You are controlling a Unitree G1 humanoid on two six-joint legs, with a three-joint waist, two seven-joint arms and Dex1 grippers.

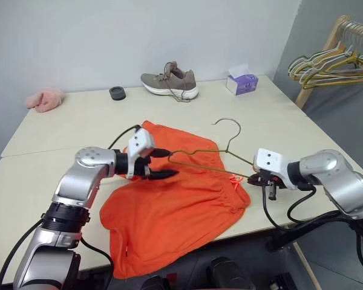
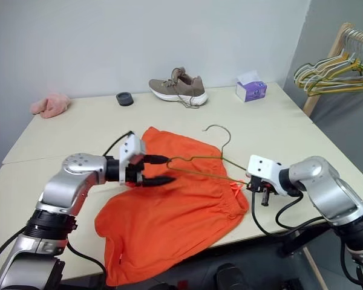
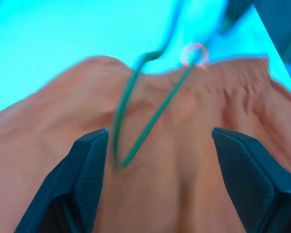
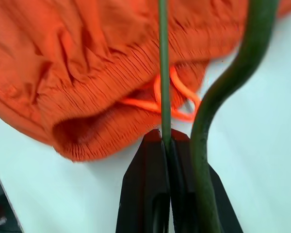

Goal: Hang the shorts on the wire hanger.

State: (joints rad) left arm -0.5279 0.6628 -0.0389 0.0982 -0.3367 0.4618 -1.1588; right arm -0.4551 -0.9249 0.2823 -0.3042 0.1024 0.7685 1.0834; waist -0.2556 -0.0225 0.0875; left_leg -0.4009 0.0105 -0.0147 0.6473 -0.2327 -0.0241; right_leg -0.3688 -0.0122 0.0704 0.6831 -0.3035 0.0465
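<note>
The orange shorts (image 1: 169, 217) lie flat on the table (image 1: 60, 130), with the waistband and drawstring (image 4: 182, 104) toward the right. Over their upper part hovers the olive-green wire hanger (image 1: 228, 147), hook pointing away from me. My right gripper (image 1: 252, 177) is shut on the hanger's right corner, and the thin wire (image 4: 163, 58) runs out from between its closed fingers. My left gripper (image 1: 163, 164) stands open just above the shorts. The hanger's left corner (image 3: 122, 162) sits between its spread fingers, close to one of them, with no grip on it.
At the table's far side are a grey shoe (image 1: 170, 83), a purple tissue box (image 1: 241, 81), a small black ring (image 1: 117, 93) and a pink fluffy cloth (image 1: 45, 98). A wooden rack with several coloured hangers (image 1: 336, 63) stands off the table's far right. The shorts overhang the front edge.
</note>
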